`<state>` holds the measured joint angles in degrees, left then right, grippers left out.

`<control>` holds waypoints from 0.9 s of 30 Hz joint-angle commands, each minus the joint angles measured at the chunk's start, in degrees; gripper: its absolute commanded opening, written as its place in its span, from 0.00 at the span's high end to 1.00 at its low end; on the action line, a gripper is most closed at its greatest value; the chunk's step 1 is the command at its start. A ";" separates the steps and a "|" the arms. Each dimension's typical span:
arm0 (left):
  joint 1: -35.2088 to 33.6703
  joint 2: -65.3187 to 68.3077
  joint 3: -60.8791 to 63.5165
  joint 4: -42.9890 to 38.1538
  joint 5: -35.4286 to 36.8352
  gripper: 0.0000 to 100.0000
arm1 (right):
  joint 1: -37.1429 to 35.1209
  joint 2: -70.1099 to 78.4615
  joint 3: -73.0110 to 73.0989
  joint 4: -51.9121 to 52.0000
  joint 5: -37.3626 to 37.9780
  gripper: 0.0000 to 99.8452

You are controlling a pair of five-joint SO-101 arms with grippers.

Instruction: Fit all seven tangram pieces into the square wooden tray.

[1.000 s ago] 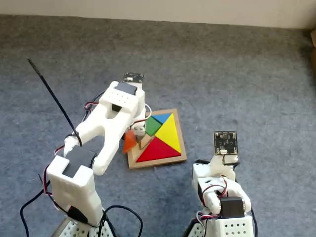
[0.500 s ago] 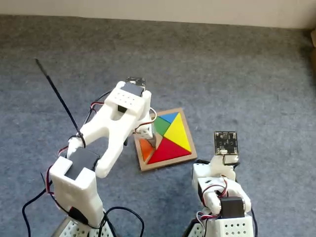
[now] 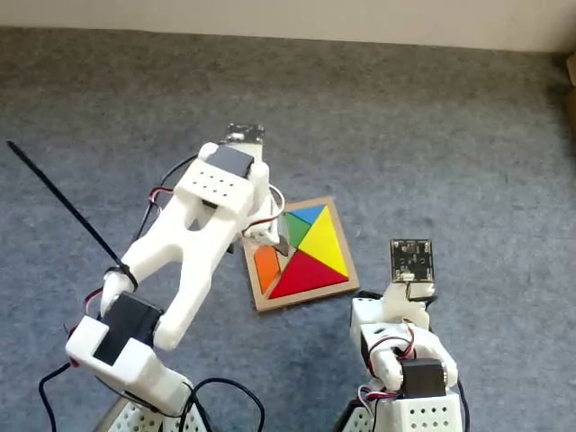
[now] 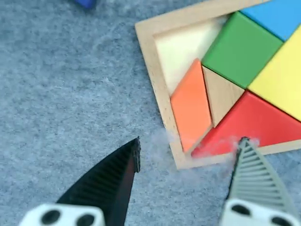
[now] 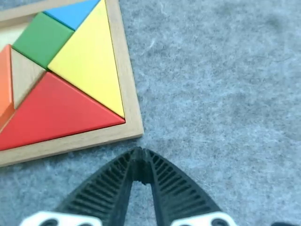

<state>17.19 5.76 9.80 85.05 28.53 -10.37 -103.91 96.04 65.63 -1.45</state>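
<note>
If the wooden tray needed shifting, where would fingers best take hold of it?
Probably the tray wall beside the empty pocket, coming straight down: one finger inside the pocket, one outside on the carpet. Elsewhere, pieces like the orange piece sit against the wall, leaving no room inside. The tray also lies flat, so a sideways approach finds little to pinch.

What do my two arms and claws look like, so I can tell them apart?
Both arms have white shells, black servos and thin red, black and white wires. The left arm carries a long black strip; the left claw has one black and one grey ribbed finger. The right arm has the right claw, with two black ribbed fingers.
</note>
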 commanded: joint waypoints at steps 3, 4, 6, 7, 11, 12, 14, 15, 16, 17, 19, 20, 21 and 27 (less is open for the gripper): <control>-6.37 -3.38 -1.01 -0.70 0.18 0.69 | 0.57 -0.92 5.05 0.22 -0.18 1.00; -7.52 -3.21 -1.19 -2.20 -0.18 0.69 | 0.57 -0.92 5.05 0.22 -0.18 1.00; -9.98 -3.12 -1.10 -5.45 -4.13 0.69 | 0.57 -0.92 5.05 0.22 -0.18 1.00; -11.03 -3.12 -1.01 -7.12 -7.03 0.69 | 0.57 -0.92 5.05 0.22 -0.18 1.00; -15.69 -3.12 -1.10 -12.13 -17.58 0.69 | 0.57 -0.92 5.05 0.22 -0.18 1.00; -16.92 -3.12 -1.27 -13.63 -20.04 0.69 | 0.57 -0.92 5.05 0.22 -0.18 1.00; -18.77 -3.03 -1.45 -15.82 -24.88 0.69 | 0.57 -0.92 5.05 0.22 -0.18 1.00; -19.47 -3.03 -1.45 -16.62 -27.34 0.69 | 0.57 -0.92 5.05 0.22 -0.18 1.00; -19.91 -3.03 -1.54 -17.23 -29.54 0.69 | 0.57 -0.92 5.05 0.22 -0.18 1.00; -20.09 -3.03 -1.54 -17.67 -31.47 0.69 | 0.57 -0.92 5.05 0.22 -0.18 1.00; -20.35 -2.95 -1.54 -17.85 -34.37 0.69 | 0.57 -0.92 5.05 0.22 -0.18 1.00; -20.35 -2.95 -1.54 -18.11 -35.25 0.69 | 0.57 -0.92 5.05 0.22 -0.18 1.00; -20.35 -2.86 -1.54 -18.11 -35.96 0.69 | 0.57 -0.92 5.05 0.22 -0.18 1.00; -20.53 4.26 -8.75 -17.41 -36.66 0.69 | 0.57 -0.92 5.05 0.22 -0.18 1.00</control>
<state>-2.51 6.73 8.57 67.82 -7.78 -10.37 -103.91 96.04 65.63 -1.45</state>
